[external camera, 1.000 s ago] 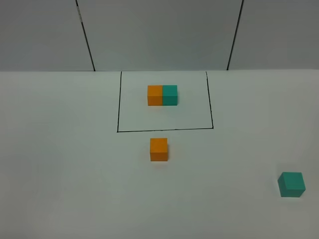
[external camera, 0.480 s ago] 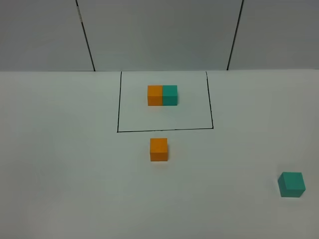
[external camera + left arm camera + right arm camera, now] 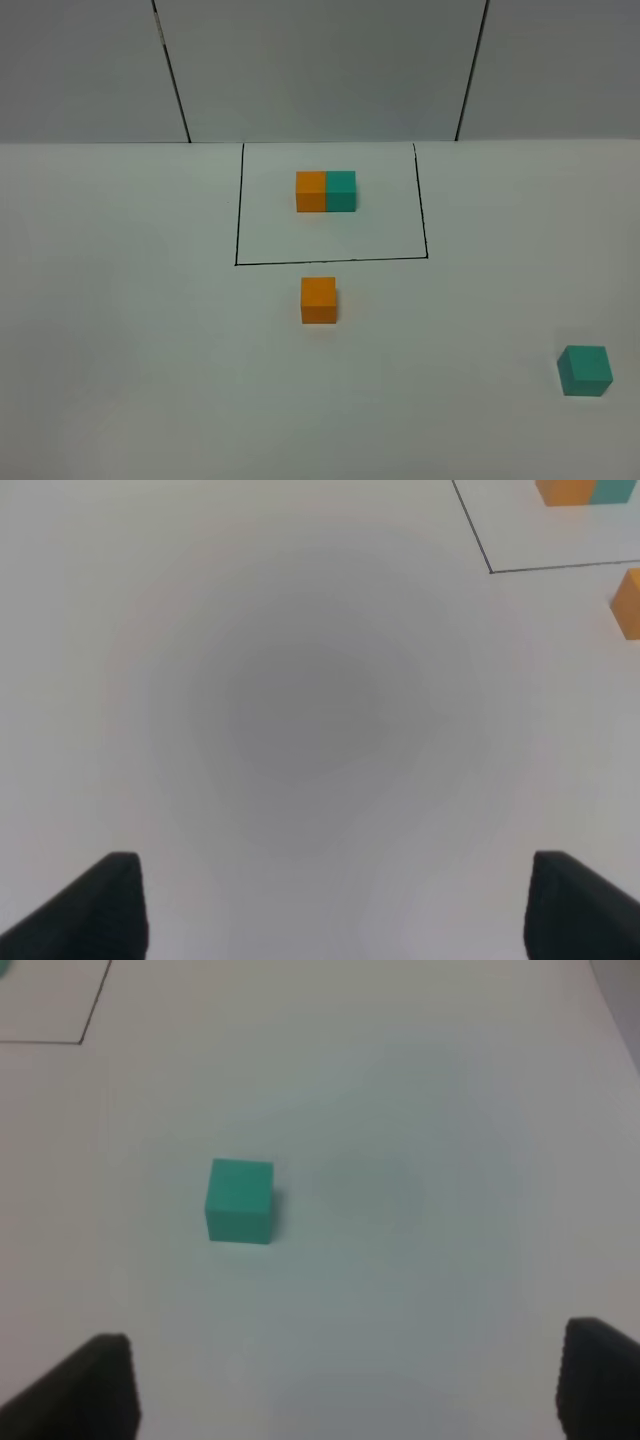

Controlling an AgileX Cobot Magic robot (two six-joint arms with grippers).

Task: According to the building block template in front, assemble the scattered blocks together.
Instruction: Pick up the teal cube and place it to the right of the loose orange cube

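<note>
The building block template [image 3: 326, 191], an orange and a teal cube joined as a bar, lies inside the black drawn rectangle [image 3: 330, 262] at the back middle of the white table. A loose orange cube [image 3: 319, 300] sits just in front of that rectangle. A loose teal cube [image 3: 585, 370] rests far to the front right. Neither arm shows in the exterior high view. My left gripper [image 3: 335, 910] is open over bare table, with the orange cube [image 3: 630, 602] and the template [image 3: 590, 490] at the frame's edge. My right gripper [image 3: 345, 1390] is open, and the teal cube [image 3: 240, 1201] lies ahead of it, apart from the fingers.
The white tabletop [image 3: 140, 330] stretches wide around the cubes. Grey wall panels [image 3: 320, 70] with black seams stand behind the table's far edge.
</note>
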